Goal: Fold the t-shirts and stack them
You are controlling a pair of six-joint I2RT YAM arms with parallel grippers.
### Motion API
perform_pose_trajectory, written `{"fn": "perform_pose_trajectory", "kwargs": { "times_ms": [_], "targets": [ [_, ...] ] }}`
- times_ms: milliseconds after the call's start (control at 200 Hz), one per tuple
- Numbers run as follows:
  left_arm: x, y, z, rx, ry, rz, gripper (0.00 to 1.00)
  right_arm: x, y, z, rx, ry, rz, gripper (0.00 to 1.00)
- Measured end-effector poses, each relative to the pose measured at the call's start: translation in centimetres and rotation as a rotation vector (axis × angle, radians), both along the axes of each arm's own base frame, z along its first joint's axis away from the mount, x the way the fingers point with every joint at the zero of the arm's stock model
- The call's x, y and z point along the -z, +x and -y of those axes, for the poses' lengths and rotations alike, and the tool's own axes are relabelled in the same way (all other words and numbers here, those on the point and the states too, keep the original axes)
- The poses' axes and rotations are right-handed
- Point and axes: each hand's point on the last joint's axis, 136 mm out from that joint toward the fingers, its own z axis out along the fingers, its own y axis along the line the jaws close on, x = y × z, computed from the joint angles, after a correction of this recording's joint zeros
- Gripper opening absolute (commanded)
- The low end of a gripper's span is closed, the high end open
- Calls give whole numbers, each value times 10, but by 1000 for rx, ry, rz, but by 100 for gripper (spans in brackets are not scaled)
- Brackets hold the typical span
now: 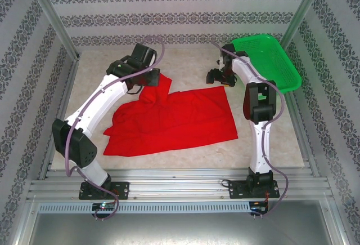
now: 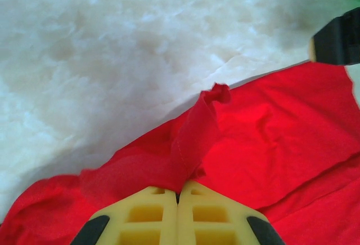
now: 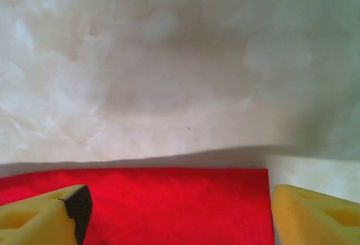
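A bright red t-shirt (image 1: 174, 121) lies spread across the middle of the table, plain side up. My left gripper (image 1: 151, 80) is at the shirt's far left corner, shut on a pinched-up fold of red cloth. In the left wrist view the yellow fingers (image 2: 146, 217) meet on that fold, and the t-shirt (image 2: 270, 138) rises to a peak just past them. My right gripper (image 1: 218, 80) hovers at the shirt's far right corner. Its jaws stand open in the right wrist view, with the gripper (image 3: 180, 211) straddling the flat corner of the t-shirt (image 3: 169, 200).
A green mesh basket (image 1: 270, 59) stands at the back right, close behind the right arm. Patterned walls and metal posts close in the table on three sides. Bare pale tabletop (image 1: 185, 59) lies behind the shirt.
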Motion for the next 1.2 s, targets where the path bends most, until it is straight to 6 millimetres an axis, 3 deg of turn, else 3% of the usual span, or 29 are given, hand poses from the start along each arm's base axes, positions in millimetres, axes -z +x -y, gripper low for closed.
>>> {"fn": "perform_pose_trajectory", "kwargs": {
  "times_ms": [270, 560, 709, 1149, 1204],
  "targets": [
    [1, 5, -42, -94, 19, 0, 0, 8, -7, 15, 0, -105, -37, 79],
    [-8, 14, -55, -75, 51, 30, 0, 18, -10, 7, -33, -121, -57, 70],
    [-17, 25, -65, -78, 63, 55, 0, 27, -11, 4, -50, -145, -76, 59],
    [-10, 49, -98, -74, 136, 61, 0, 23, -1, 10, -48, -193, -66, 0],
    [-12, 52, -104, -76, 144, 69, 0, 20, 2, 12, -41, -195, -59, 0]
  ]
}}
